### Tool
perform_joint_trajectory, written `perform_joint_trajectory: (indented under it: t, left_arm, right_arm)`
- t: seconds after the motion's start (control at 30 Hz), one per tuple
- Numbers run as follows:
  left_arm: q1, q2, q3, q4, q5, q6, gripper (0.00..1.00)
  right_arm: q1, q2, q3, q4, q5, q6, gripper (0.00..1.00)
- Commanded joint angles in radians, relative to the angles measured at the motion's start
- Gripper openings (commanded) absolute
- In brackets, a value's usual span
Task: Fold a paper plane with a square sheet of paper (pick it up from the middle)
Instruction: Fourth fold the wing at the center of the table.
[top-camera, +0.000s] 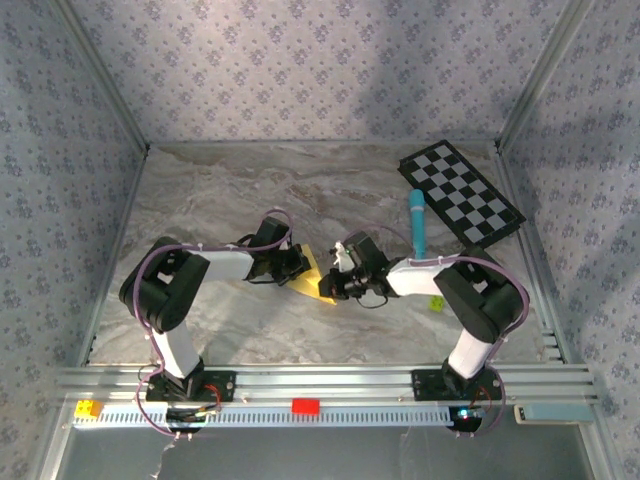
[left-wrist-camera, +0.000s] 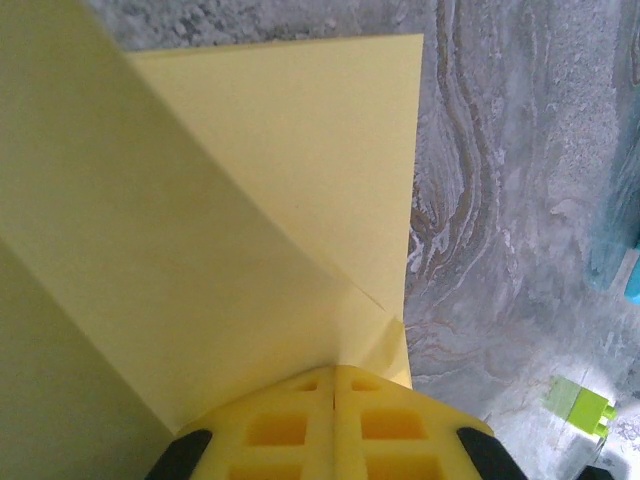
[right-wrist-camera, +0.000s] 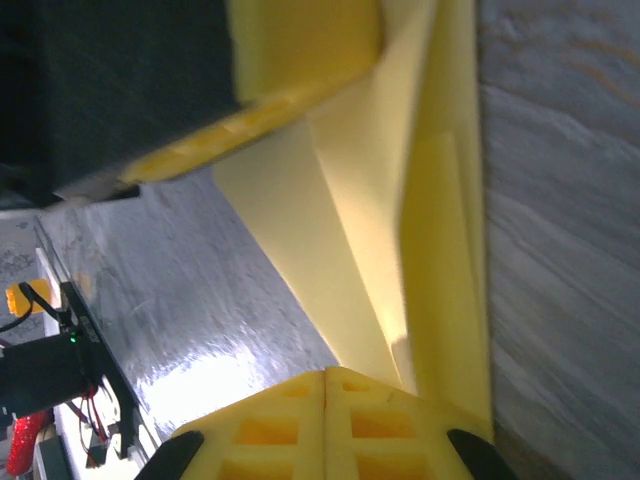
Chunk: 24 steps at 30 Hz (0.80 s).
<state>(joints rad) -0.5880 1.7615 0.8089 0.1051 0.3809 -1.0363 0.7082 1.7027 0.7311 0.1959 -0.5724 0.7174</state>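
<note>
The yellow square sheet of paper (top-camera: 312, 276) is folded into a creased triangular wedge and sits between both grippers near the table's middle. My left gripper (top-camera: 299, 263) is shut on its left end. In the left wrist view a fold of the paper (left-wrist-camera: 280, 180) runs straight into the closed fingertips of the gripper (left-wrist-camera: 335, 372). My right gripper (top-camera: 334, 286) is shut on the opposite corner. In the right wrist view the paper's (right-wrist-camera: 370, 240) edge meets the closed tips of that gripper (right-wrist-camera: 327, 375), with the left gripper's yellow fingers (right-wrist-camera: 300, 50) above.
A light-blue marker (top-camera: 417, 225) lies behind the right gripper. A checkered board (top-camera: 461, 192) is at the back right. A small green brick (top-camera: 437, 302) (left-wrist-camera: 578, 405) sits by the right arm. Patterned walls enclose the marble table (top-camera: 220, 200).
</note>
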Motion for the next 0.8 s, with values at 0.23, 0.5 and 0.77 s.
perform_joint_trajectory:
  t: [0.23,0.5,0.77]
  left_arm:
    - [0.011,-0.016,-0.013,-0.052,-0.036,0.018,0.03]
    - [0.013,-0.014,-0.012,-0.053,-0.037,0.018,0.04]
    - [0.025,-0.034,0.005,-0.054,-0.023,0.027,0.06]
  right_arm:
    - [-0.013,0.079,0.075,-0.074,0.039,0.008,0.06]
    - [-0.024,0.079,-0.02,-0.011,0.033,0.052,0.06]
    - [-0.023,0.081,-0.059,0.001,0.035,0.073,0.05]
